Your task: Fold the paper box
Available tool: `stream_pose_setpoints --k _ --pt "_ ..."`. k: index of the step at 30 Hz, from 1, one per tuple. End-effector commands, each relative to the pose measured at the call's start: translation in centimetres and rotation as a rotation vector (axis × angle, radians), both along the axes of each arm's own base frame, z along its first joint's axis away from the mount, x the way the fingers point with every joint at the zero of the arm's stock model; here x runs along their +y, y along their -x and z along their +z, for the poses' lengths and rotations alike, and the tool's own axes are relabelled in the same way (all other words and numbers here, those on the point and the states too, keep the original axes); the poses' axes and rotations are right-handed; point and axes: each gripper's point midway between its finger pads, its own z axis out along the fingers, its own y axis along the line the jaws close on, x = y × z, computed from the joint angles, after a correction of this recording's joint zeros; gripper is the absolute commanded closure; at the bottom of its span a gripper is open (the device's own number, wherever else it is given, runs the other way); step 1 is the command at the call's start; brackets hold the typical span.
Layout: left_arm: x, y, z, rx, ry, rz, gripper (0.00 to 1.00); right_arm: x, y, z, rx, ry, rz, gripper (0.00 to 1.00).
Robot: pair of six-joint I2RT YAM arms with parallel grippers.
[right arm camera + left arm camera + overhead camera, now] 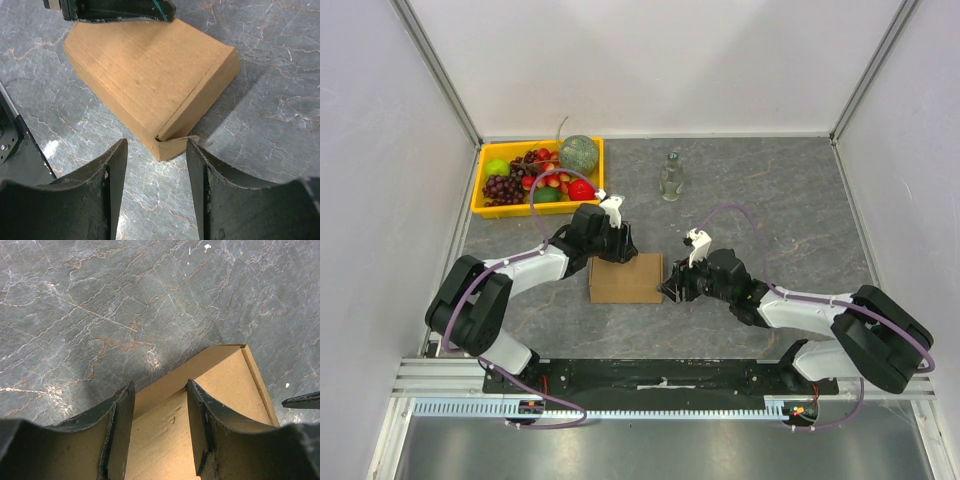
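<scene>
The paper box (626, 278) is a small flat brown cardboard mailer, closed, lying on the marble table between the arms. My left gripper (617, 250) is open and hovers over the box's far left edge; in the left wrist view the box top (165, 425) fills the gap between the fingers. My right gripper (672, 287) is open at the box's right near corner. In the right wrist view the box (150, 80) shows a small tab (186, 137) sticking out at that corner, just ahead of my fingertips (192, 150).
A yellow tray (485, 207) of fruit stands at the far left. A small clear bottle (670, 177) stands behind the box, near the middle. White walls enclose the table on three sides.
</scene>
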Motion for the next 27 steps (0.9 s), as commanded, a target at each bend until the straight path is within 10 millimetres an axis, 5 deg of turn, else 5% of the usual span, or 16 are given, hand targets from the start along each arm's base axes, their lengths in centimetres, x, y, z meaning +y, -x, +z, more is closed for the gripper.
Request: stream_pose_setpoints --k 1,20,27 --pt "0.6 1.8 -2.1 0.094 -0.050 -0.009 0.48 0.3 -0.3 1.3 -0.015 -0.005 0.004 0.42" --pt "0.5 1.8 -2.5 0.111 -0.048 -0.007 0.48 1.5 0.5 -2.6 0.084 -0.016 0.016 0.38" --pt "0.4 1.9 -2.5 0.112 -0.044 -0.009 0.48 2.5 1.5 -2.4 0.125 -0.089 0.059 0.38"
